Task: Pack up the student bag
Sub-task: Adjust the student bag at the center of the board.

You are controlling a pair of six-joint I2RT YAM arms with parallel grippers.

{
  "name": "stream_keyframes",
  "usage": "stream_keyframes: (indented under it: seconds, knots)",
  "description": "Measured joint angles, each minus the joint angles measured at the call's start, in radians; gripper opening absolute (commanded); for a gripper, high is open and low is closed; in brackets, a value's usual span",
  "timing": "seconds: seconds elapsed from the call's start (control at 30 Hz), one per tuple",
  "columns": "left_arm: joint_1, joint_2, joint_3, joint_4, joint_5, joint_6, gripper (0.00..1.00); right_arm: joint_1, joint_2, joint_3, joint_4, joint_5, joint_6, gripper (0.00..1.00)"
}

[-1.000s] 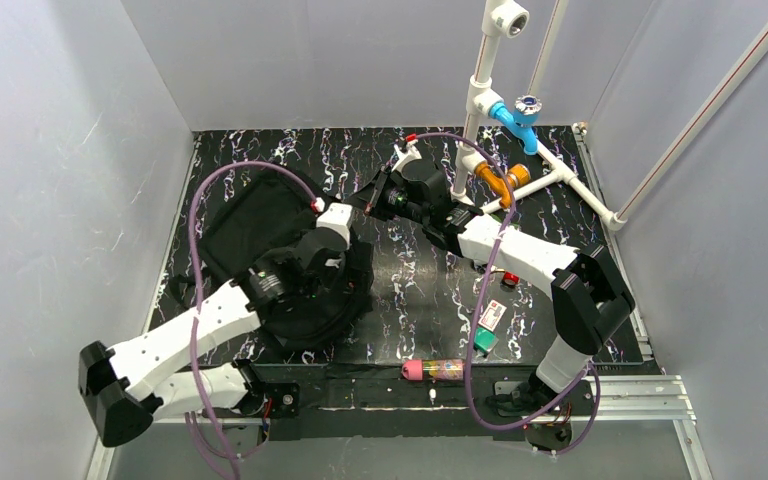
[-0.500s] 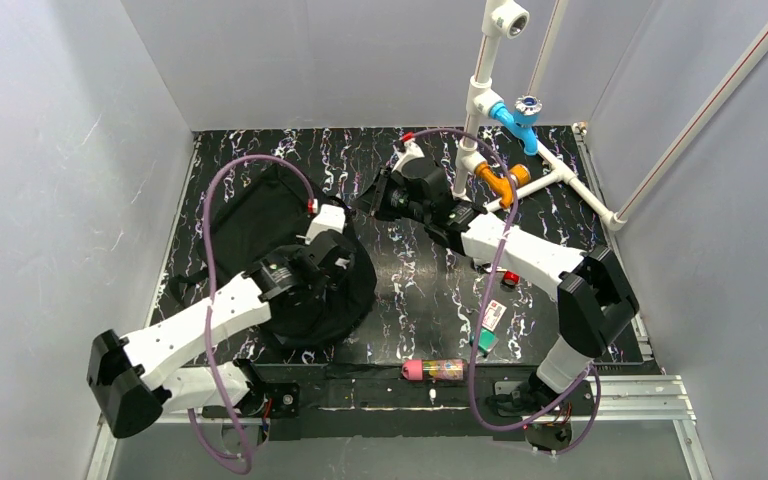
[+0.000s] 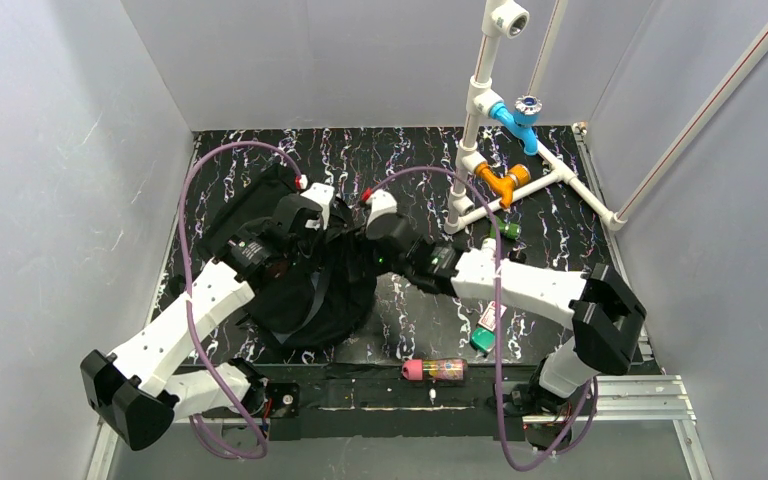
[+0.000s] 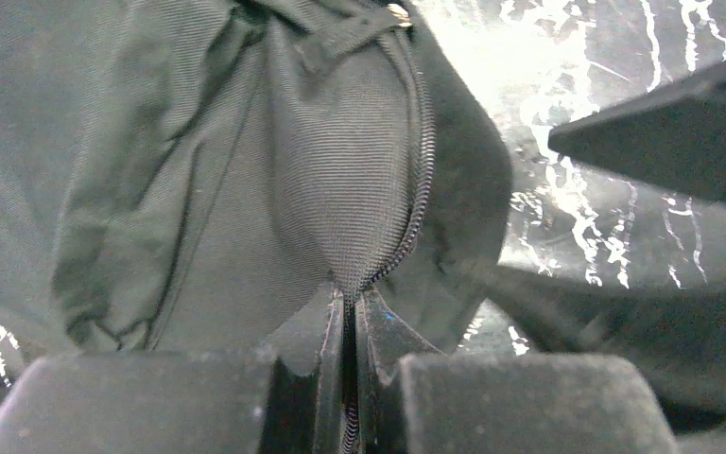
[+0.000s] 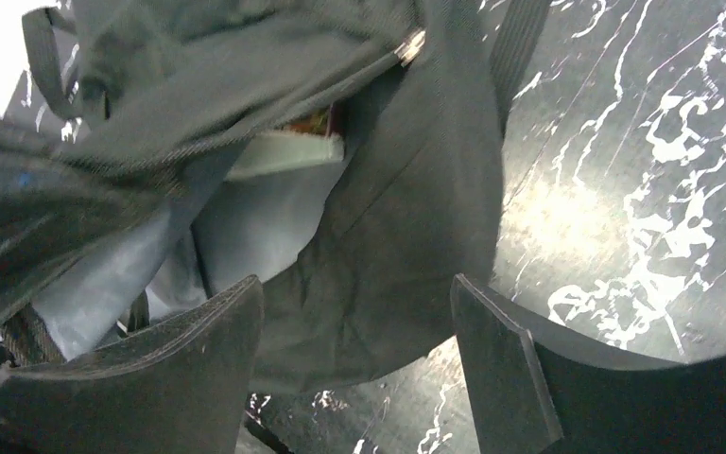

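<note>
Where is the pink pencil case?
In the top view, the pink pencil case lies at the table's near edge, right of the student bag, beside a small green box.

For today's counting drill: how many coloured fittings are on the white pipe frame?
2: a blue valve on the white pipe frame, an orange fitting below it. None seems hidden.

My top camera sits high above and behind my arm bases, looking down on the whole surface (image 3: 410, 160). My left wrist camera looks along my left tool (image 4: 350, 307), very close to the student bag (image 4: 340, 189). My right wrist camera peers past my right tool (image 5: 357, 284), close too. All three views share the bag's black fabric and the marbled surface beside it.
</note>
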Motion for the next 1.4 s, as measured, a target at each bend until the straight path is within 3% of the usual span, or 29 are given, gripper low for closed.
stream_keyframes:
  seconds: [0.13,0.4,0.53,0.67,0.73,0.87,1.07,1.17,1.33,1.4]
  knots:
    - [0.005,0.028,0.027,0.003,0.083,0.008,0.0,0.103,0.019,-0.014,0.006,0.159,0.011,0.84]
    - [0.016,0.027,0.028,0.007,0.14,0.002,0.0,0.134,0.198,0.045,0.064,0.486,0.021,0.87]
    - [0.029,0.014,0.011,0.024,0.141,-0.013,0.0,0.137,0.259,0.046,0.105,0.557,0.02,0.77]
    - [0.032,-0.005,-0.03,0.042,0.142,-0.037,0.0,0.145,0.269,0.051,0.097,0.565,0.001,0.49]
    - [0.035,-0.011,-0.06,0.061,0.142,-0.05,0.0,0.144,0.253,0.05,0.067,0.528,-0.013,0.2]
    - [0.058,-0.014,-0.149,0.107,0.154,-0.075,0.0,0.107,0.164,0.025,0.014,0.338,-0.039,0.01]
    - [0.095,0.035,-0.199,0.139,0.19,-0.094,0.0,-0.094,0.038,-0.062,0.032,-0.224,-0.084,0.01]
    - [0.102,0.071,-0.199,0.16,0.259,-0.085,0.05,-0.188,0.037,-0.084,0.04,-0.463,-0.113,0.01]
    - [0.106,0.13,-0.199,0.156,0.483,-0.06,0.34,-0.212,0.051,-0.076,-0.002,-0.628,-0.216,0.05]
    - [0.106,0.132,-0.199,0.151,0.557,-0.061,0.51,-0.206,0.052,-0.076,-0.012,-0.648,-0.247,0.14]
